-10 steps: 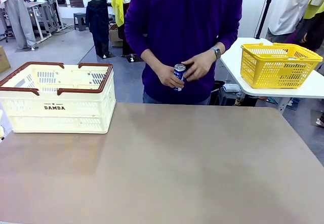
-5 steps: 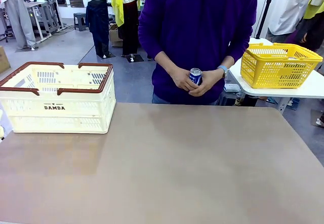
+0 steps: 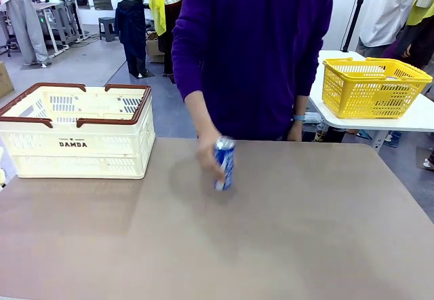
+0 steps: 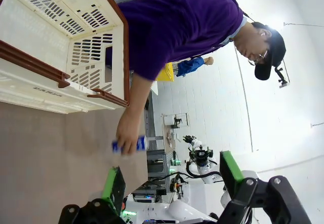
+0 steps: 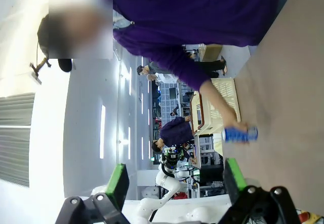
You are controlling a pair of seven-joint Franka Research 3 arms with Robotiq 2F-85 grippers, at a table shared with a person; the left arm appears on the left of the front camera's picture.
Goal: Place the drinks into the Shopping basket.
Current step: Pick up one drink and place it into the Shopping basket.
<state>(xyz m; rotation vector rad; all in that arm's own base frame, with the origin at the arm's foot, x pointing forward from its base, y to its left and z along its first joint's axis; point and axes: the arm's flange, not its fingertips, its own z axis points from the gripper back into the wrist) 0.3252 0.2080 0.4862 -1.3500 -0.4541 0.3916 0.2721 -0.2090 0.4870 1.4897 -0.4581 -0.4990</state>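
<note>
A person in a purple top leans over the far edge of the table and holds a blue drink can (image 3: 224, 163) with white lettering, slightly tilted, low over the tabletop near its middle. The hand (image 3: 207, 156) is still wrapped around it. The cream Shopping basket (image 3: 74, 134) with brown rim stands at the far left, and nothing shows inside it. In the left wrist view my left gripper (image 4: 172, 181) is open and bare, with the can (image 4: 129, 144) and the basket (image 4: 61, 57) ahead. The right gripper (image 5: 176, 181) is open too, well short of the can (image 5: 240, 133).
A yellow mesh basket (image 3: 374, 86) sits on a separate white table at the far right. The brown tabletop (image 3: 305, 232) lies bare in front of and to the right of the can. Other people stand in the background.
The person brought the blue can down from waist height with one hand and reached forward to the table's middle. The other hand dropped to the side. Both grippers stayed open.
</note>
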